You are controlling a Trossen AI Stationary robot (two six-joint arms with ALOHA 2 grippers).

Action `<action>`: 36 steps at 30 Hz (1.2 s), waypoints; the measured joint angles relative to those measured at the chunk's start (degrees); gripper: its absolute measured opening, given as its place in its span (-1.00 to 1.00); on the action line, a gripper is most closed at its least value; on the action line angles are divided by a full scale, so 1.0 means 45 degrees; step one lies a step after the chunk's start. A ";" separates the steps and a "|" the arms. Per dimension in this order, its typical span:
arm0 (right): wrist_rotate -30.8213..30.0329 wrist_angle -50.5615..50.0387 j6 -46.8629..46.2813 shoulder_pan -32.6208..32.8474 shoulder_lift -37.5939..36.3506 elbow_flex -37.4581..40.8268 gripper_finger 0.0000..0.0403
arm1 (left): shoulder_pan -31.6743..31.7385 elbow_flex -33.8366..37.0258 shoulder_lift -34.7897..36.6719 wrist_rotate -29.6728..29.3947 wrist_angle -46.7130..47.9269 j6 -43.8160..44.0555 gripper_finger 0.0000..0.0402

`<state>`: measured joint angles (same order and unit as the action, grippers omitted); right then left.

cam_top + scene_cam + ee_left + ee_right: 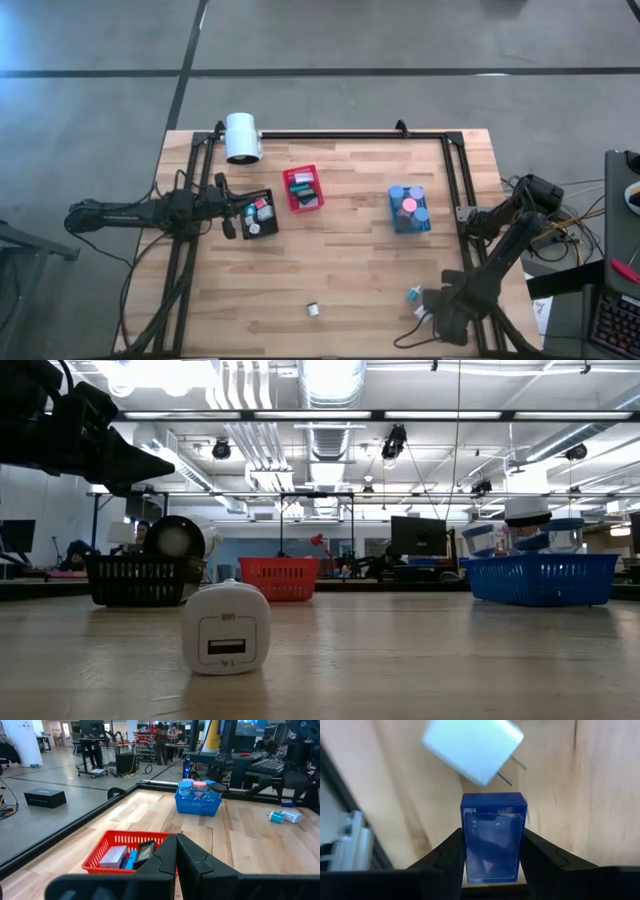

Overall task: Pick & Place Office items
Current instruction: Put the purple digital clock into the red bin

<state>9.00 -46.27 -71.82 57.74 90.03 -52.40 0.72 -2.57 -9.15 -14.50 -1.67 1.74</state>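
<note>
My right gripper is at the table's near right and is shut on a small blue block, which is hidden under the gripper in the high view. A white plug charger lies just beyond the block, its prongs pointing toward it. Another white charger stands alone on the wood near the near edge. My left gripper is shut and empty, hovering by the black bin. More office items fill the black and red bins, and lidded jars fill the blue one. My right gripper pinches the blue block between its two fingers, one finger on each long side. The fingers lie along the block, whose far end sticks out past them. I cannot tell whether the block is lifted clear of the table.
The big white cylinder lies at the far left corner. A black frame rail runs along the far edge and down both sides. Bare wood lies between the bins and the near edge. People and desks show in the room behind.
</note>
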 joint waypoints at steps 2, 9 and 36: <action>-0.0569 -0.0016 -0.0011 -0.0003 -0.0422 0.0000 -0.28 | -0.0001 0.0000 0.0000 -0.0001 0.0000 0.0000 -0.93; -0.3192 0.0197 0.0993 -0.1236 -0.2180 -0.0007 -0.27 | 0.0003 0.0000 0.0000 0.0000 0.0000 0.0000 -0.93; -0.2417 0.7083 1.4848 -1.0106 -0.0990 -0.2331 -0.26 | 0.0003 0.0000 0.0000 -0.0005 0.0000 -0.0113 -0.93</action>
<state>-1.87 -14.39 -5.01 12.26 85.58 -62.89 0.73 -2.57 -9.15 -14.52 -1.67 1.23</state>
